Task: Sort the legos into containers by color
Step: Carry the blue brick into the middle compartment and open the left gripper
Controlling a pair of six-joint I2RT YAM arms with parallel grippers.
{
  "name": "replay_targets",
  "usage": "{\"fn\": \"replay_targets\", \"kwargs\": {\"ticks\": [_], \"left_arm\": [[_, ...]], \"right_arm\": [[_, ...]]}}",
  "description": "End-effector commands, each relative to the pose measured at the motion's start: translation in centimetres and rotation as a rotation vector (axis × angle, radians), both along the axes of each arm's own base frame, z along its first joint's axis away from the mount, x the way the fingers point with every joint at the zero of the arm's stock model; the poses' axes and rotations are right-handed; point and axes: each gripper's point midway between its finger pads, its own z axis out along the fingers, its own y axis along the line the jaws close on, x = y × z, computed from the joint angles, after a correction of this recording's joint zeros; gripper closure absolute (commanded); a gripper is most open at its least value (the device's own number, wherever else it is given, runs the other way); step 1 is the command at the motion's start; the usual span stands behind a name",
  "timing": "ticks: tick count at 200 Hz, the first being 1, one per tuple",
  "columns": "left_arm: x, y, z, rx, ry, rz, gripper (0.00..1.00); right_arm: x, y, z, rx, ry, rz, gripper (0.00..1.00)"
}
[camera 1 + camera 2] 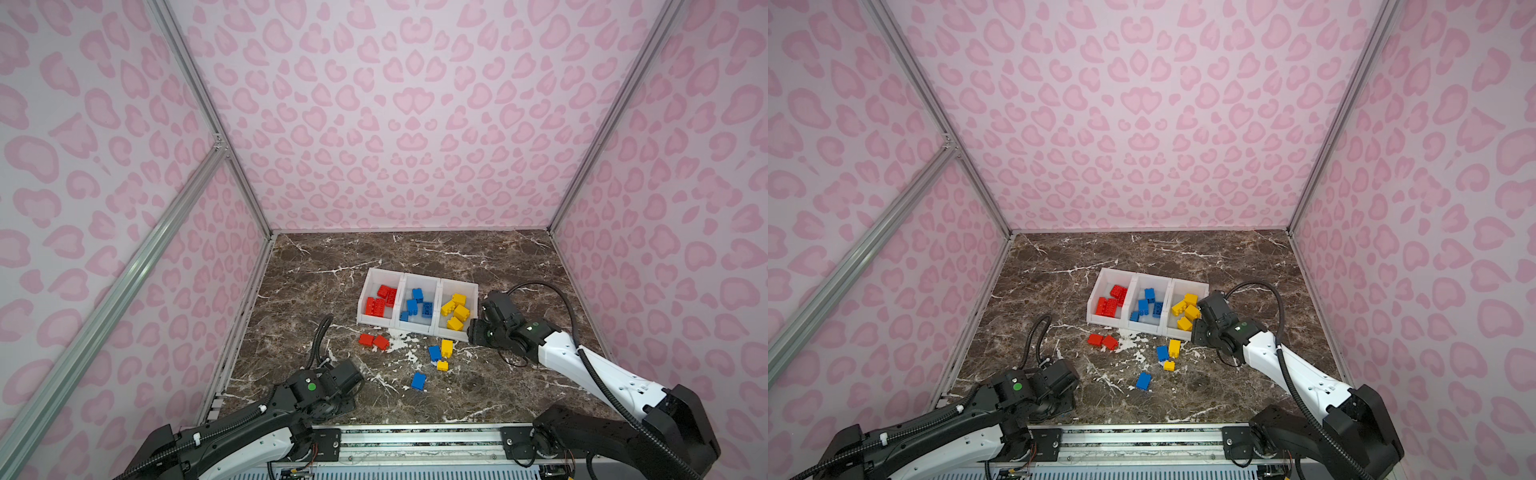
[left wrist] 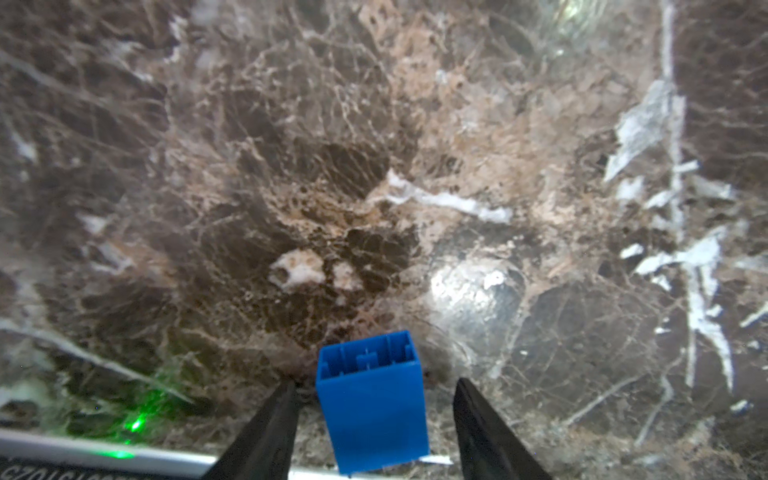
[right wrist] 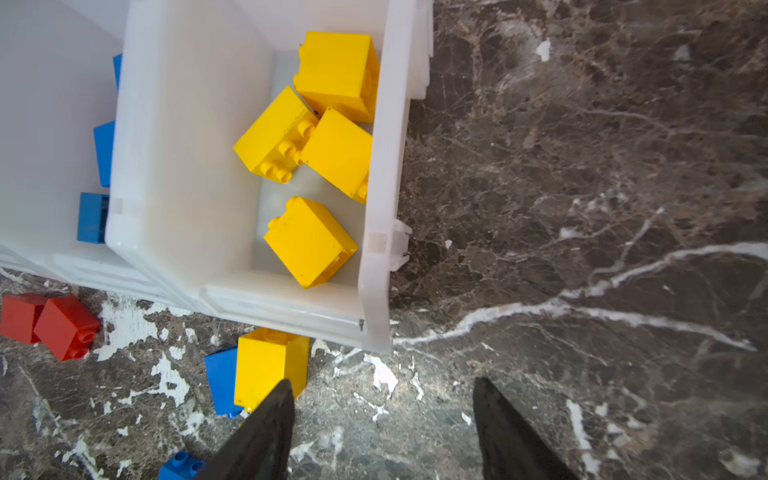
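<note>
Since the left end effector [image 2: 374,381], spread, only straddles a blue brick [image 2: 372,409] over the tabletop [image 2: 374,166], it may slip; the right end effector [image 3: 382,381], spread and empty, could nudge the bin [image 3: 378,208].

The walls [image 1: 415,124] are pale pink with darker pink, heart-like leopard blotches, and the tabletop [image 1: 478,257] is dark brown marble veined and flecked with white. The containers [image 1: 422,280] are plain white, with red legos [image 1: 379,305] in the left one, blue legos [image 1: 417,306] in the middle and yellow legos [image 1: 456,312] in the right. On the marble lie two loose red bricks [image 1: 365,340], three loose blue bricks [image 1: 418,381] and two loose yellow bricks [image 1: 446,347]. The left arm [image 1: 249,440] and the right arm [image 1: 582,361] are black and white, and the left one bears what appears to be a green dot [image 1: 311,387].
</note>
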Motion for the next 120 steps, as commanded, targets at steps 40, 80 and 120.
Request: {"fn": "replay_targets", "kwargs": {"ticks": [40, 80, 120], "left_arm": [[0.3, -0.5, -0.3, -0.021, -0.013, 0.004, 0.58], [0.8, -0.9, -0.1, -0.033, -0.033, -0.015, 0.71], [3.4, -3.0, 2.5, -0.048, -0.134, -0.097, 0.71]], "right_arm": [[-0.2, -0.1, -0.2, -0.001, 0.002, -0.011, 0.31], [-0.3, -0.2, -0.4, 0.0, 0.006, -0.018, 0.31], [-0.3, -0.3, -0.2, -0.003, 0.002, -0.019, 0.31]]}}
